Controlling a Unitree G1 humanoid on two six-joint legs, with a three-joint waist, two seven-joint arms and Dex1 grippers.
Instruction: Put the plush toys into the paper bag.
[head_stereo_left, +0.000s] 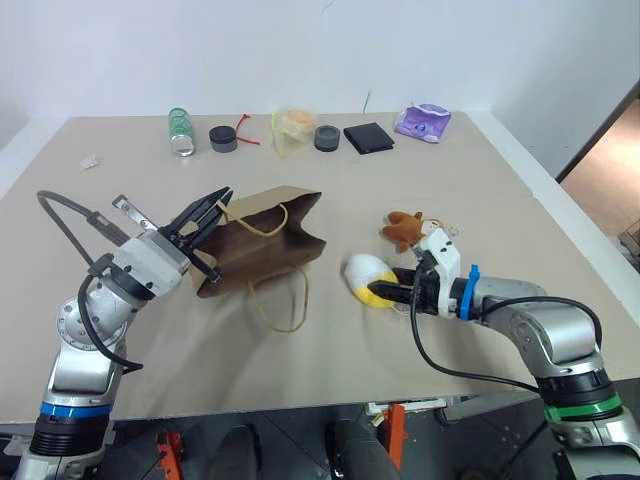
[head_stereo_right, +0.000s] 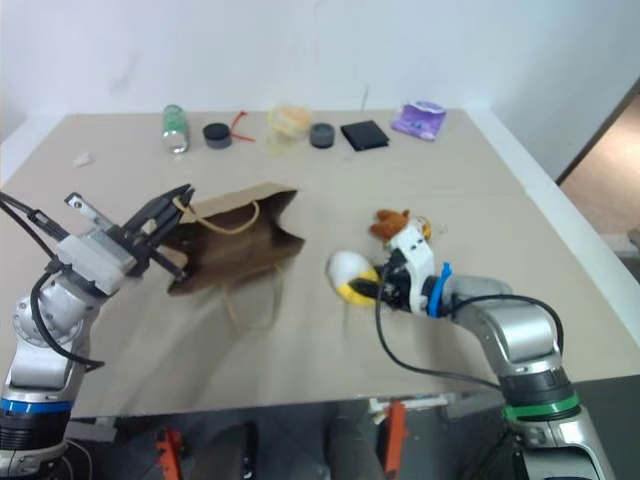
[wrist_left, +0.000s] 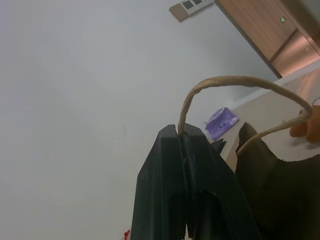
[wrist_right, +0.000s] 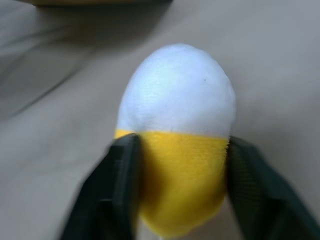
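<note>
Clamped by right end effector (wrist_right: 175, 192) on egg-shaped plush toy (wrist_right: 177, 135), left end effector (wrist_left: 186, 150) pinching paper bag (head_stereo_left: 262, 245) handle; next, probably lifting toy to bag mouth.

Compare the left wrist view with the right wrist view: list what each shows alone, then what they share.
Left wrist view alone: the left gripper, jaws shut on the paper bag's cord handle, with the paper bag edge beside it, a purple pouch on the table behind, and a white wall.

Right wrist view alone: the right gripper, jaws set against the yellow half of the egg-shaped plush toy, its white end pointing away.

Shared: each looks along its own black fingers, and both catch some of the beige table.
</note>
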